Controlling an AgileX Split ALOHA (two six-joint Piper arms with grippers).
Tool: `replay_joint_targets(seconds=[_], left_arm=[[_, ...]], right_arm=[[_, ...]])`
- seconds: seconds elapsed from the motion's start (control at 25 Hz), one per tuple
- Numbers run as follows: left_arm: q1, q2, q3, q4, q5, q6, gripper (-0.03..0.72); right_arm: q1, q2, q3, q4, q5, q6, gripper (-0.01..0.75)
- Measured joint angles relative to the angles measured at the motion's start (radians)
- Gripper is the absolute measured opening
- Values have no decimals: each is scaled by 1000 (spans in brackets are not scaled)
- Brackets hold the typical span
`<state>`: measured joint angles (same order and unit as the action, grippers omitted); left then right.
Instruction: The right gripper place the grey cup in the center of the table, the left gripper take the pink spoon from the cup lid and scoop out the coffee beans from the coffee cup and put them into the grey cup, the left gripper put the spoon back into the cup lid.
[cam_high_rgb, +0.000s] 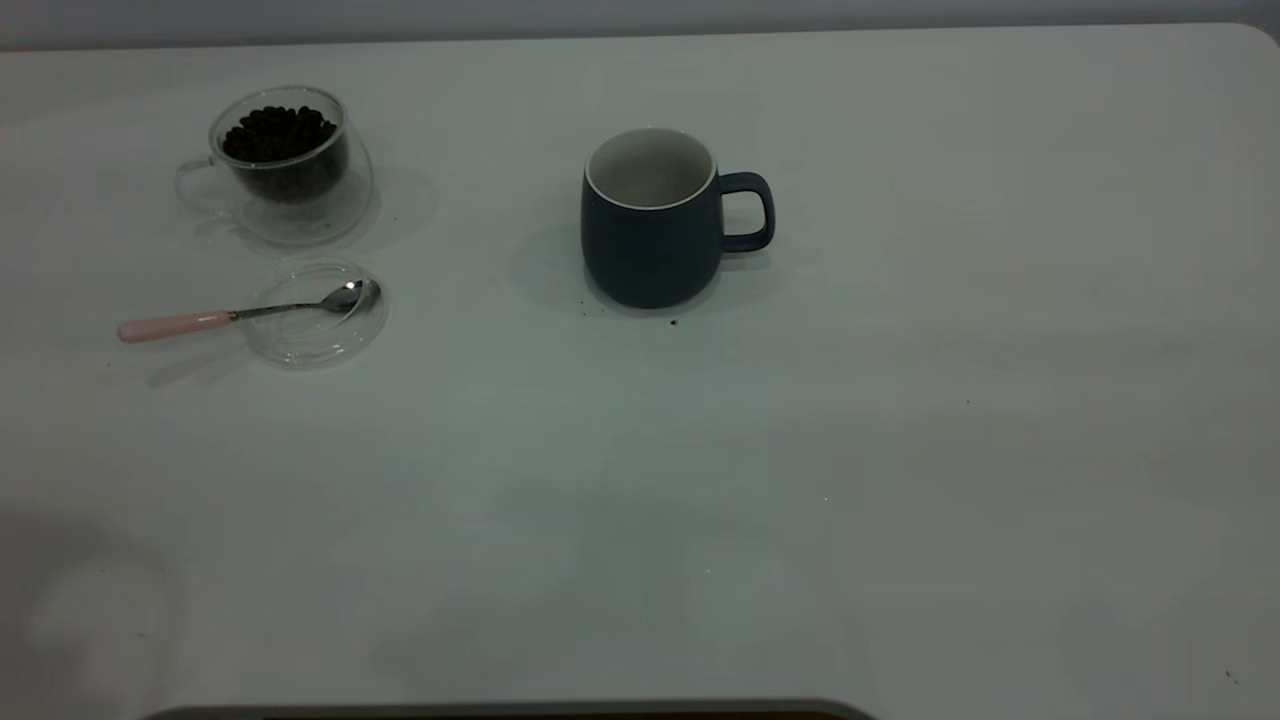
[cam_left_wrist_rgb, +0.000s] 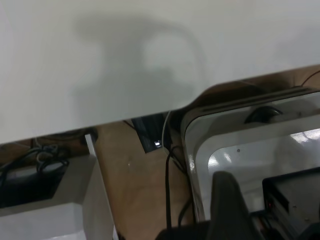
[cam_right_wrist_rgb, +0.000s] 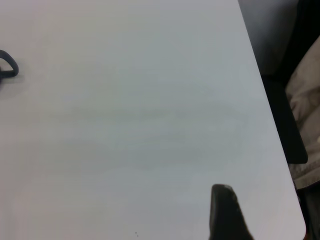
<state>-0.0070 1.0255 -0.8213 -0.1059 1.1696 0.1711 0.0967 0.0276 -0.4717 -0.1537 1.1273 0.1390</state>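
A: Where does the rounded dark blue-grey ceramic mug (cam_high_rgb: 650, 220) stand?

B: Upright near the middle of the large plain white tabletop (cam_high_rgb: 900, 450), a bit toward its far edge, loop handle pointing to the right edge. Its white inside looks bare.

A: And the clear double-walled glass cup (cam_high_rgb: 285, 165)?

B: Near the far left corner, holding a heap of dark roasted coffee beans (cam_high_rgb: 278, 133). Just in front of it lies the round transparent lid (cam_high_rgb: 315, 312), apart from the cup.

A: The spoon?

B: The small teaspoon with the pale pink handle (cam_high_rgb: 240, 313) rests its shiny bowl in the lid, while the handle sticks out over the rim toward the left edge.

A: The grippers?

B: Only one black finger of the left gripper (cam_left_wrist_rgb: 227, 207) shows, past the near edge, off the tabletop. The right gripper (cam_right_wrist_rgb: 225, 212) hangs over the tabletop near its right edge. Neither grasps anything visible; released or clenched, I cannot tell.
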Motion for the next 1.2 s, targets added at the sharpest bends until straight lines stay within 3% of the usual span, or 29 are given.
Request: replay_joint_targets(seconds=[0.52,1.2], left_arm=[[0,-504,328,25,-38,-79,484],[-3,-1043,334,25,-35,-86,484]], right_arm=[[0,0,0,0,0,0,463],[0,0,0,0,0,0,463]])
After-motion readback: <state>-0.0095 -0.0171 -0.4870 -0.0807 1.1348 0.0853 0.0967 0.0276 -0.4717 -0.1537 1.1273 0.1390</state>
